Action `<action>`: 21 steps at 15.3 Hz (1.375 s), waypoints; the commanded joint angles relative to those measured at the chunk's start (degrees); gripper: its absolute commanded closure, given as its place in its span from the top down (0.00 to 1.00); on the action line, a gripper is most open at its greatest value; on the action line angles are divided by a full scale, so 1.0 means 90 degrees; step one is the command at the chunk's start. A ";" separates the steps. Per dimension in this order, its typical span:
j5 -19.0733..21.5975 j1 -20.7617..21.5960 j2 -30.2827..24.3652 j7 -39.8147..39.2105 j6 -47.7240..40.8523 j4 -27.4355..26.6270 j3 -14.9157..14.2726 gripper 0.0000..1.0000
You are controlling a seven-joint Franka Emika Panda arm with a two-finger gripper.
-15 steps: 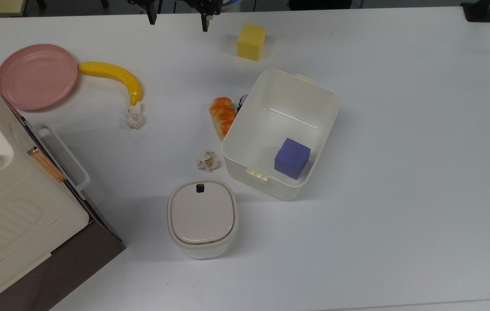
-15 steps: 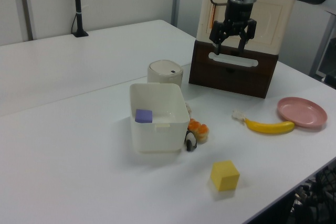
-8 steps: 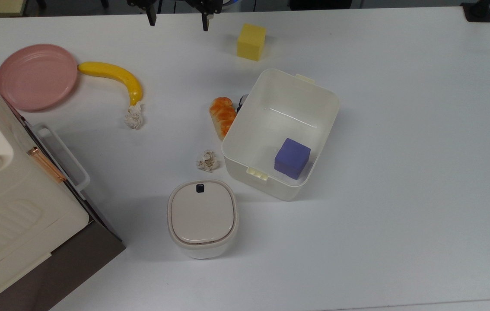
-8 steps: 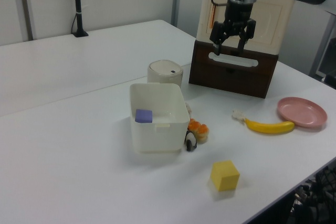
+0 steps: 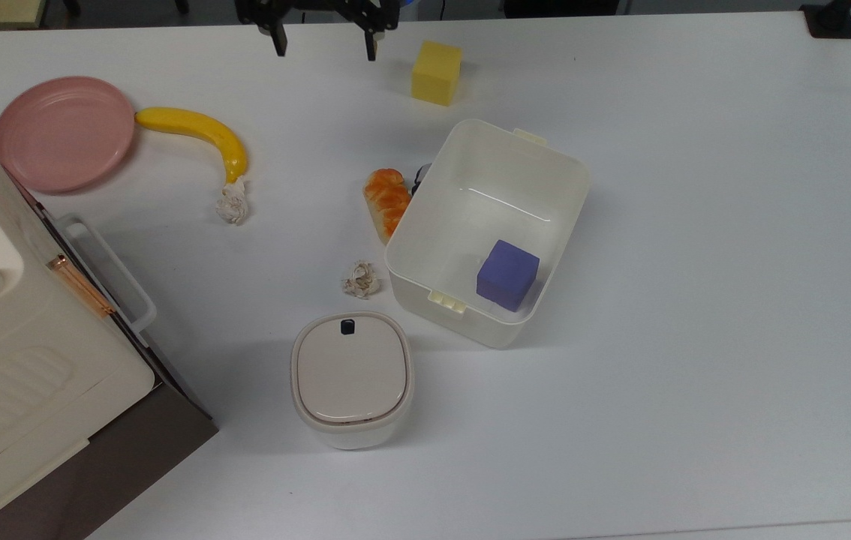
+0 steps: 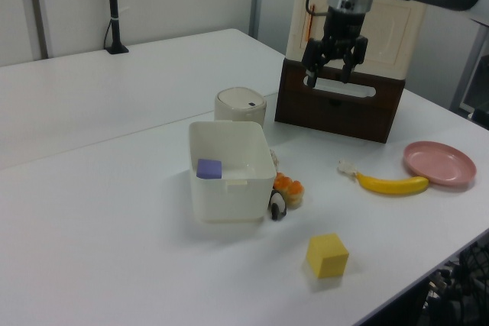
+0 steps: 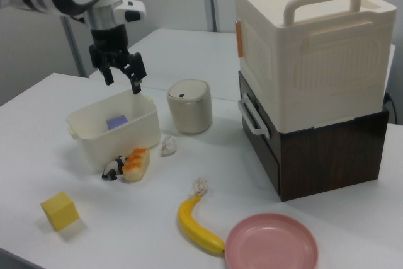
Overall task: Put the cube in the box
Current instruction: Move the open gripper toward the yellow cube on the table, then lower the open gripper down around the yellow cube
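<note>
Hanging gripper, top view: the gripper (image 5: 324,43) hovered at the upper edge with fingers spread, empty; the cube (image 5: 437,72) sat on the table (image 5: 696,225), outside the box (image 5: 568,169).
Left view: the cube (image 6: 327,255) lay near the front edge, apart from the box (image 6: 229,192); purple cube (image 6: 209,169) inside.
Right view: the gripper (image 7: 121,78) hung above the box (image 7: 113,137); the cube (image 7: 60,211) rested well apart.

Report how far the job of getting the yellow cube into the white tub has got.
Done: nothing yet. The matte yellow cube sits on the white table, outside the white rectangular plastic tub, which holds only a purple cube.
In hand: nothing; the gripper hangs open above the table, apart from the yellow cube.
Left: reach the yellow cube, grasp it, carry it over the tub and release.
</note>
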 commanded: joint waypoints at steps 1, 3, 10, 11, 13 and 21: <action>0.0118 0.0342 -0.0843 0.0486 0.0731 -0.1309 -0.0025 1.00; 0.0118 0.0508 -0.1107 0.0527 0.1034 -0.1807 -0.0025 1.00; 0.0138 0.0558 -0.1497 0.0058 0.1231 -0.2599 0.0014 1.00; 0.0147 0.0567 -0.1576 0.0097 0.1260 -0.2726 0.0014 1.00; 0.0177 0.0616 -0.1693 0.0136 0.1328 -0.2999 0.0033 1.00; 0.0225 0.0889 -0.2367 0.0634 0.1983 -0.4113 0.0033 1.00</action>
